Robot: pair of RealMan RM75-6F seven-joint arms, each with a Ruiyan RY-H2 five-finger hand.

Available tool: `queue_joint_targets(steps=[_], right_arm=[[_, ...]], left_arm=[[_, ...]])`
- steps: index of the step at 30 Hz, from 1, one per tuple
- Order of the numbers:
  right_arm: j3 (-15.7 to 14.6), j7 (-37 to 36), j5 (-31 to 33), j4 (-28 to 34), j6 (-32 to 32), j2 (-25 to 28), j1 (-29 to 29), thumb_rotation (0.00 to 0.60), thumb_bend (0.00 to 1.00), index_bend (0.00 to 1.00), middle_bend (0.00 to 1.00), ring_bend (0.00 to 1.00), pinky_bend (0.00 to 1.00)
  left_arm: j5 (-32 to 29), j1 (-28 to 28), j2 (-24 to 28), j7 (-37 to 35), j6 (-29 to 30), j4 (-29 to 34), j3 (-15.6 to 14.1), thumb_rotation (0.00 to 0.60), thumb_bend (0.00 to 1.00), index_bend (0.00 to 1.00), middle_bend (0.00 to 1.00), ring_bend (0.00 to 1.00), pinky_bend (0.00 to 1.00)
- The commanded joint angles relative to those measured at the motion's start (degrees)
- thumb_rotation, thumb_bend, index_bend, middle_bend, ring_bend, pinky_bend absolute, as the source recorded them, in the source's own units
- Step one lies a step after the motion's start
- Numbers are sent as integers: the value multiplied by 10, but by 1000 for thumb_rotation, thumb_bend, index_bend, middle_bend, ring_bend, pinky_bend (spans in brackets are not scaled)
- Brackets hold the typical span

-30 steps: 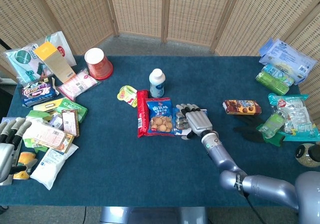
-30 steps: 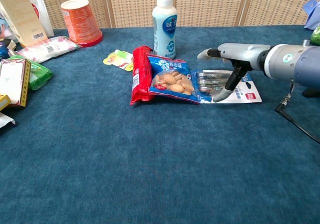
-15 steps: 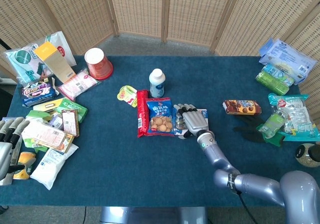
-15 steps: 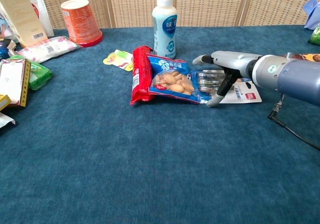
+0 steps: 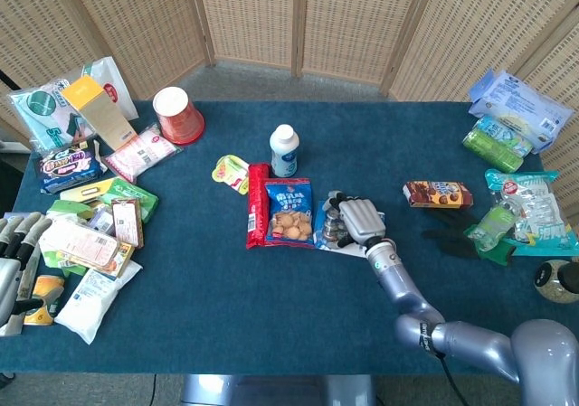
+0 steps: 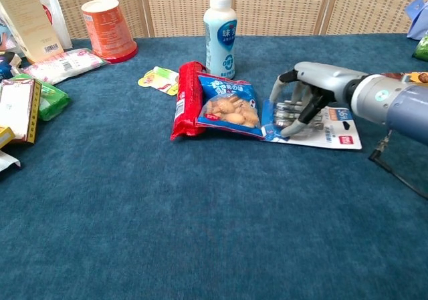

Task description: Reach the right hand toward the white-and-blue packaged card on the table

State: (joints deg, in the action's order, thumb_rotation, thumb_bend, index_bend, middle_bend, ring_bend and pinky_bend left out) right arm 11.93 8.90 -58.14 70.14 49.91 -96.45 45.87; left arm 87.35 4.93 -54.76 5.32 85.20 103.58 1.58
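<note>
From the head view, the right robot hand (image 5: 355, 219) lies palm-down near the middle of the blue bench (image 5: 271, 334), fingers curled over the white-and-blue packaged card (image 5: 347, 243), which shows only as slivers around the hand. At 9 o'clock of the hand, just beside it, sits a blue biscuit bag (image 5: 290, 212), with a red packet (image 5: 257, 204) along that bag's far side. A white bottle (image 5: 284, 150) stands at 11 o'clock of the hand. The left robot hand (image 5: 16, 259) rests at the bench's left edge beside a heap of packets, its fingers straight and holding nothing.

From the chest view, the right robot hand (image 6: 309, 94) arches over the white-and-blue packaged card (image 6: 338, 129), fingertips (image 6: 286, 131) down on its blister part; whether they grip or merely press it, I cannot tell. The card lies flat, its near-left corner touching the blue biscuit bag (image 6: 229, 106). The white bottle (image 6: 221, 36) stands upright at 10 o'clock of the hand.
</note>
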Motion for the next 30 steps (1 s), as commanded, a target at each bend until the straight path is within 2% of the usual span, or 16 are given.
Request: queue_joint_targets(steps=[1, 8, 18, 24, 30], right_arm=[[2, 5, -14, 34, 20, 32, -13, 600, 0, 554, 800, 540, 708], [16, 37, -30, 142, 70, 124, -35, 600, 0, 558, 801, 546, 708], [59, 93, -12, 285, 111, 233, -41, 600, 0, 560, 801, 546, 709], [78, 119, 6, 339, 123, 270, -34, 600, 0, 560, 801, 546, 708], [86, 136, 22, 366, 130, 288, -26, 600, 0, 560, 800, 546, 709]], left_arm=[[1, 0, 1, -2, 0, 0, 0, 600, 0, 99, 0, 0, 0], [8, 2, 1, -7, -1, 1, -2, 600, 0, 100, 0, 0, 0], [23, 1, 2, -8, 4, 7, -6, 600, 0, 99, 0, 0, 0], [27, 0, 1, -5, 4, 10, -8, 600, 0, 99, 0, 0, 0], [28, 1, -1, 0, 1, 10, -10, 600, 0, 99, 0, 0, 0]])
